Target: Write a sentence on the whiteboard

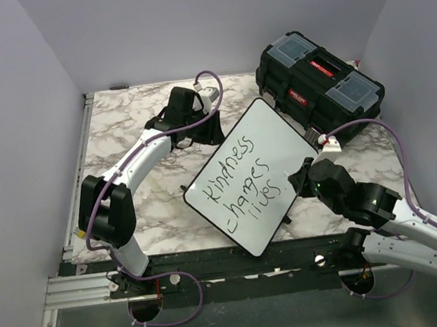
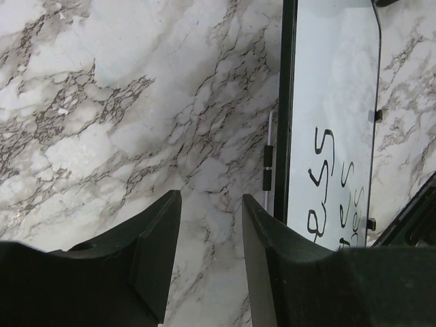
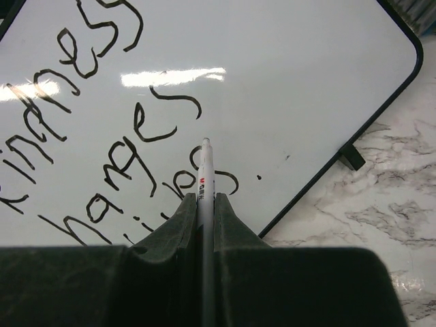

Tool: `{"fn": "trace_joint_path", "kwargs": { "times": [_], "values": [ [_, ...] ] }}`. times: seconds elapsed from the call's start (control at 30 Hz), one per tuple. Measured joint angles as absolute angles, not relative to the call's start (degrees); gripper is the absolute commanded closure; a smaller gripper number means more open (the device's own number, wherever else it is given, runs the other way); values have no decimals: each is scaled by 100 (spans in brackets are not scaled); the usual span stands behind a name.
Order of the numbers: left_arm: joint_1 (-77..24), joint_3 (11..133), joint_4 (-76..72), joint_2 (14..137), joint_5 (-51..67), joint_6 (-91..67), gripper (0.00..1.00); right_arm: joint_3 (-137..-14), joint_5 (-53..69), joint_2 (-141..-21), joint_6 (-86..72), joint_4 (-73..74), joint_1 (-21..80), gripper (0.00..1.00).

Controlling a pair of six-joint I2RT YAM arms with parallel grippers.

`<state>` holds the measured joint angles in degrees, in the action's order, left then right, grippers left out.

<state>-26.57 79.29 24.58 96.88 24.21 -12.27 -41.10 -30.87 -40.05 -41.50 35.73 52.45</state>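
The right gripper (image 3: 206,204) pinches a marker (image 3: 206,160), its tip by the sentence (image 3: 102,136) on the whiteboard (image 3: 293,82), possibly touching; the left gripper (image 2: 211,204) hangs partly open beside it.

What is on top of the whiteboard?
Black handwriting on the whiteboard reads "kindness changes lives". The right end effector holds a marker over the last word, covering part of it in its wrist view. What lies under the whiteboard is hidden.

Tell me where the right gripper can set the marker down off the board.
Widest bare marble: the back-left corner of the table, beyond the left arm. A smaller patch lies right of the whiteboard, in front of the toolbox, under a purple cable. Crowded: back centre, where left gripper, whiteboard corner and toolbox bunch.
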Motion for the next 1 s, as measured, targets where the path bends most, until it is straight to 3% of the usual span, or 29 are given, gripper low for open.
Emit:
{"fn": "trace_joint_path", "kwargs": {
  "times": [0.23, 0.43, 0.47, 0.53, 0.57, 0.7, 0.73, 0.77, 0.83, 1.0],
  "values": [
    [-2698, 8095, 2700, 9701, 2239, -1129, 56, -4110, -3085, -3962, -4150, 3575, 5245, 99],
    [-2449, 7450, 2781, 8943, 1721, -1330, 57, -4110, -3083, -3892, -4152, 3575, 5245, 99],
    [-2399, 7236, 2749, 8702, 1588, -1400, 60, -4110, -3083, -3892, -4152, 3573, 5245, 99],
    [-2303, 6814, 2620, 8274, 1304, -1636, 91, -4110, -3083, -3892, -4152, 3573, 5245, 99],
    [-2279, 6672, 2571, 8141, 1219, -1706, 100, -4110, -3083, -3892, -4152, 3573, 5245, 99],
    [-2226, 6005, 2036, 7699, 871, -2248, 100, -4110, -3081, -3883, -4154, 3573, 5242, 100],
    [-2213, 5911, 1955, 7677, 849, -2318, 93, -4110, -3081, -3868, -4154, 3570, 5245, 99],
    [-2202, 5808, 1868, 7677, 840, -2397, 75, -4110, -3081, -3852, -4154, 3573, 5245, 99],
    [-2108, 5682, 1763, 7699, 840, -2532, 5, -4110, -3081, -3817, -4156, 3573, 5245, 99],
    [-1743, 5218, 1485, 7531, 808, -2969, 2, -4110, -3079, -3741, -4182, 3573, 5245, 99]
  ]
}}
